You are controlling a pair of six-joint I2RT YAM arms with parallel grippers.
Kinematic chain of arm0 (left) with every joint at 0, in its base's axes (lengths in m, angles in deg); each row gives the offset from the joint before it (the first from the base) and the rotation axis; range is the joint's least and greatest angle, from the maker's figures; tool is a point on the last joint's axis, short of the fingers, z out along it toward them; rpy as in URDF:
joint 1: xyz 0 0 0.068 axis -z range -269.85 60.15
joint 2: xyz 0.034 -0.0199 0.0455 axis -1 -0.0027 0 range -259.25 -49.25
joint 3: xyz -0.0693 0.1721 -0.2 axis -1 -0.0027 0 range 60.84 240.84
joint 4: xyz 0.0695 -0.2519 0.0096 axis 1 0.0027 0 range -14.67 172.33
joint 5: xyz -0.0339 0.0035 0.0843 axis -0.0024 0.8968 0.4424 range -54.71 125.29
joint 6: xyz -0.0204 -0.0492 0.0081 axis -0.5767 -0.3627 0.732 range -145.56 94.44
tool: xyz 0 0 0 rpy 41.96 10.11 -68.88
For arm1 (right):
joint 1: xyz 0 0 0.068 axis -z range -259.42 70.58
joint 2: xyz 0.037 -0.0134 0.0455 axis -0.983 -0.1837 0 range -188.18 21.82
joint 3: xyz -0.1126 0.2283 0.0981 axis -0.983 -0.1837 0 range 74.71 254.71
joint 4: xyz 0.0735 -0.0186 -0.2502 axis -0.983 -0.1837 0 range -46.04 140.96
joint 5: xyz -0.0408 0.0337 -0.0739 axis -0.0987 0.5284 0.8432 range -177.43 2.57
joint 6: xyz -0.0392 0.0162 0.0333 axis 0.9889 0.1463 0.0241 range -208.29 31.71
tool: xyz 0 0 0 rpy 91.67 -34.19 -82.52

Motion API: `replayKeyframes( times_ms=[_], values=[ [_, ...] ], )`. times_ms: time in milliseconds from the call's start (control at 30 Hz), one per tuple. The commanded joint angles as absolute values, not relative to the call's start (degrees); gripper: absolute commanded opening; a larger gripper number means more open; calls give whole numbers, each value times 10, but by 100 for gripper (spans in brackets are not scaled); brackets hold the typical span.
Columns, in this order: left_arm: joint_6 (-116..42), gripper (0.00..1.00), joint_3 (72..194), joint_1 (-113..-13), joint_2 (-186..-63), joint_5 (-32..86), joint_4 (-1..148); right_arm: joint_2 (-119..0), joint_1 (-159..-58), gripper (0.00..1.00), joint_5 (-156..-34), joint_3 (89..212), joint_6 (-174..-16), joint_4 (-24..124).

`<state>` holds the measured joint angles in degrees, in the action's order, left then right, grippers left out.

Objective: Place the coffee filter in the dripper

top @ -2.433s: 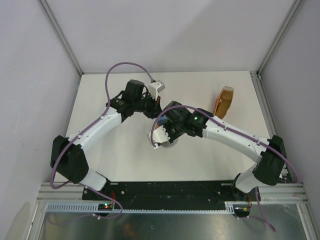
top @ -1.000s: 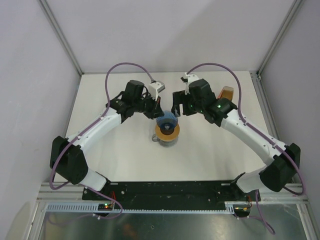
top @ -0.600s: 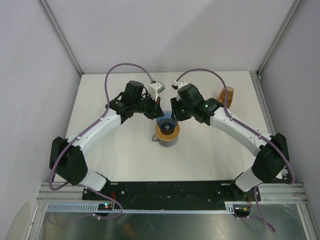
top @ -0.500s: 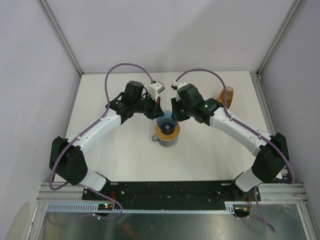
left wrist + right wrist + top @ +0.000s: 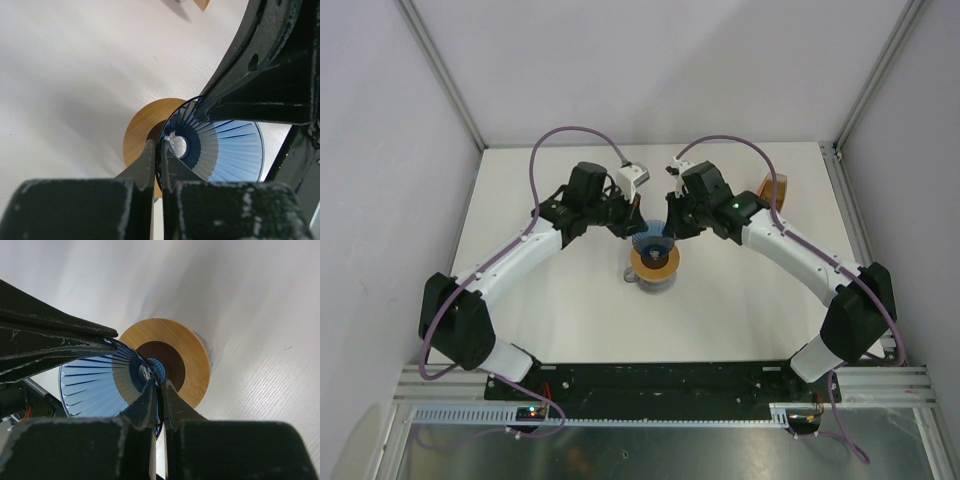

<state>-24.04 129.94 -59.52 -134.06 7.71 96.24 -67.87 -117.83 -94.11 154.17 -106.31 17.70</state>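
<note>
White table (image 5: 570, 300); left gripper (image 5: 159, 150) and right gripper (image 5: 159, 387) each clamped narrow on the dripper (image 5: 230, 145) rim, tip toward wooden ring (image 5: 192, 357).

Flat wooden ring (image 5: 654, 262) with a dark centre hole is seated mid-bench (image 5: 550, 300), on top of a clear glass jug (image 5: 632, 280). The jug's handle is seen at the ring's left and its clear body along the ring's near edge. Orange-brown filter stack (image 5: 775, 188) is stood on edge at far right, well apart. Bench is enclosed by pale walls and aluminium framing (image 5: 438, 70).
</note>
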Motion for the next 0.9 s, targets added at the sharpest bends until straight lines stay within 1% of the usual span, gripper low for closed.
replayKeyframes(
  times_ms=[0, 167, 333, 867],
  values=[
    [-219, 0, 1288, -592, -1357, 85, 1025, -724, -1165, 0, -948, 1543, -1077, 137],
    [-215, 0, 1283, -594, -1372, 83, 1029, -743, -1155, 0, -964, 1543, -1072, 126],
    [-221, 0, 1273, -606, -1391, 68, 1029, -741, -1156, 0, -954, 1543, -1068, 123],
    [-179, 0, 1198, -606, -1361, 53, 1030, -747, -1176, 0, -922, 1532, -1065, 122]
  ],
)
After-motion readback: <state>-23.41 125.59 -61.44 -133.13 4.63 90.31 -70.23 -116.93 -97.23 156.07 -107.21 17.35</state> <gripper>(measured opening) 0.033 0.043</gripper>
